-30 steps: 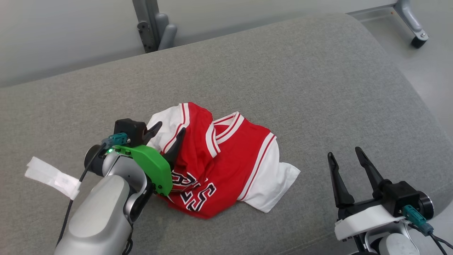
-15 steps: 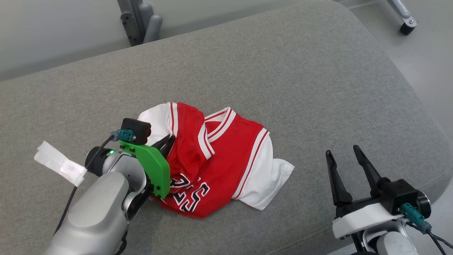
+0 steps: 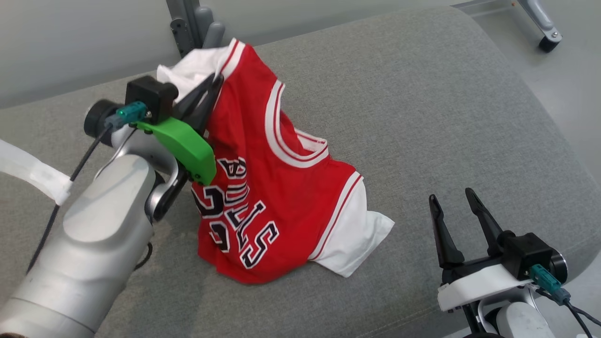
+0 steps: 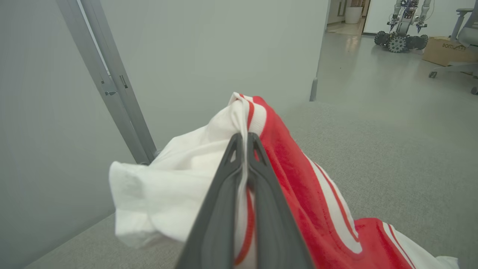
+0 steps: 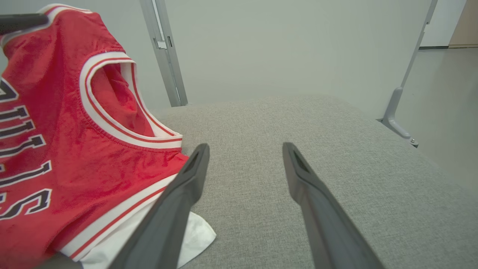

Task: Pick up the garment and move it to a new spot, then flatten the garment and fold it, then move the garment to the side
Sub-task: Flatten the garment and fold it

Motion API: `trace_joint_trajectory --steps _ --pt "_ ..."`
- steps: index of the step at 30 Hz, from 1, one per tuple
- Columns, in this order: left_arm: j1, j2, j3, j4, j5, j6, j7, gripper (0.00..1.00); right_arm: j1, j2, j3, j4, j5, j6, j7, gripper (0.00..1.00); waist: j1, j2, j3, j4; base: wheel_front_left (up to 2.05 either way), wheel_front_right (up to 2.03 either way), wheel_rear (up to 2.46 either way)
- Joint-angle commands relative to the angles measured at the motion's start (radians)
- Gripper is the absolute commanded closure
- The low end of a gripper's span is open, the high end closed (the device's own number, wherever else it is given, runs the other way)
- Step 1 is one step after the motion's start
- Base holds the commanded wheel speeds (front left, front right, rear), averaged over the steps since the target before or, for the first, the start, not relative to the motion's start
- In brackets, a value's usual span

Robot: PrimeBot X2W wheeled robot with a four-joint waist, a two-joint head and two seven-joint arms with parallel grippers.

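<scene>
Garment (image 3: 263, 188) newly aloft in clamped left jaws

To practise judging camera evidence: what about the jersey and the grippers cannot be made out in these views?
- Head view: jersey edge hidden behind left gripper and its green mount.
- Right wrist view: jersey lettering cut off by left edge.
- Left wrist view: pinched fabric covered by shut fingers.
- Head view: right gripper base cut off by bottom edge.
</scene>
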Motion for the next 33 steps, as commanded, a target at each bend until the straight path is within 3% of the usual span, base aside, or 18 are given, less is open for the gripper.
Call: trace_joint_trajectory --steps 1,10,14,22,24,25,33 --pt "-0.020 0.004 0.004 -0.004 0.009 0.009 -0.010 1.00 -0.011 0.000 0.003 0.001 0.005 -0.001 -0.003 0.00 0.0000 -0.0001 0.005 -0.008 0.00 0.00 0.00" --pt "-0.273 0.068 -0.002 0.050 0.146 0.019 -0.071 1.00 -0.063 0.001 0.045 -0.020 0.070 -0.001 -0.003 0.00 0.0000 -0.0001 0.121 -0.137 0.00 0.00 0.00" --pt "-0.340 0.104 -0.076 0.107 0.219 -0.003 -0.067 1.00 -0.076 0.001 0.067 -0.021 0.117 -0.001 -0.003 0.00 0.0000 -0.0001 0.181 -0.204 0.00 0.00 0.00" --pt "-0.333 0.162 -0.148 0.239 0.191 -0.019 -0.065 1.00 -0.080 0.001 0.106 -0.018 0.193 -0.001 -0.003 0.00 0.0000 -0.0001 0.244 -0.293 0.00 0.00 0.00" --pt "-0.325 0.166 -0.156 0.250 0.165 -0.019 -0.065 0.22 -0.075 0.001 0.104 -0.019 0.198 -0.001 -0.003 0.00 0.0000 -0.0001 0.246 -0.292 0.00 0.00 0.00" --pt "-0.326 0.164 -0.153 0.250 0.144 -0.019 -0.068 0.00 -0.071 0.001 0.098 -0.018 0.199 -0.001 -0.003 0.00 0.0000 -0.0001 0.244 -0.287 0.00 0.00 0.00" --pt "-0.281 0.158 -0.067 0.139 -0.027 -0.017 -0.085 0.00 -0.044 0.000 0.034 -0.020 0.152 -0.001 -0.003 0.00 0.0000 -0.0001 0.179 -0.178 0.00 0.00 0.00"
